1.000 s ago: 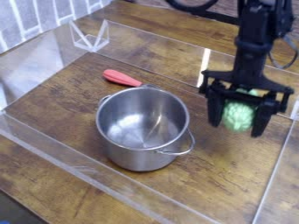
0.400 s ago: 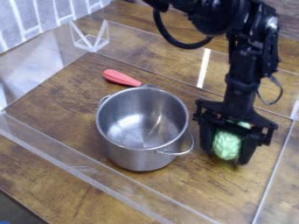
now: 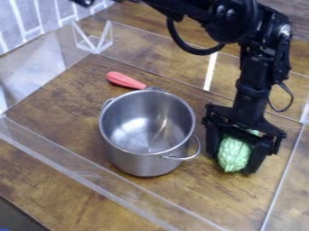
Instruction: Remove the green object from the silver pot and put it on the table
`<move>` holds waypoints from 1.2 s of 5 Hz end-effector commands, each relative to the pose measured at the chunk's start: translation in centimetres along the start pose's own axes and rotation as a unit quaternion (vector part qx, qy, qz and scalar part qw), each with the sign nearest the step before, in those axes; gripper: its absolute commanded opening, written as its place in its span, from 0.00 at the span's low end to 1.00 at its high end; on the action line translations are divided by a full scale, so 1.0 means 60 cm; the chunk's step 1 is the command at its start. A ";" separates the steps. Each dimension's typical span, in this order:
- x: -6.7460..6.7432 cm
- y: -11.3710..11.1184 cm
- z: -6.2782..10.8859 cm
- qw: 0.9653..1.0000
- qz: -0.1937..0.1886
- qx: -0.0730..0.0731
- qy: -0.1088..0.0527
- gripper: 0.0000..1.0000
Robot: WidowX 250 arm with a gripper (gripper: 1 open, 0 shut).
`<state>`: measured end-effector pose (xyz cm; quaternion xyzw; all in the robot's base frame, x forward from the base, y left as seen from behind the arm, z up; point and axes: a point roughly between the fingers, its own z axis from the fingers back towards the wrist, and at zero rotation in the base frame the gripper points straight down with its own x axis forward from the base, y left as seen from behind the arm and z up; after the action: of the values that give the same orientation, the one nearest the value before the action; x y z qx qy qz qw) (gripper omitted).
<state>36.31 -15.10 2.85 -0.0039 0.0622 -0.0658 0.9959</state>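
the hand (image 3: 243,143) has the green vegetable (image 3: 236,154) gripped low over the counter (image 3: 182,187), beside the empty pot (image 3: 147,133), presumably so it can be set down gently.

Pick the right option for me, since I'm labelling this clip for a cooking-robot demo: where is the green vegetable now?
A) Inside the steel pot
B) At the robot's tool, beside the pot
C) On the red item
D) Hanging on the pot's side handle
B: the green vegetable shows at the tool, outside the steel pot, whose inside holds nothing.
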 end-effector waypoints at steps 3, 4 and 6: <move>0.047 -0.004 0.036 0.998 -0.063 0.006 -0.018 1.00; 0.046 -0.003 0.035 0.998 -0.061 0.006 -0.011 1.00; 0.042 -0.007 0.035 0.997 -0.072 0.003 0.004 1.00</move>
<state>38.64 -15.13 2.81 -0.0003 0.0896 -0.1286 0.9876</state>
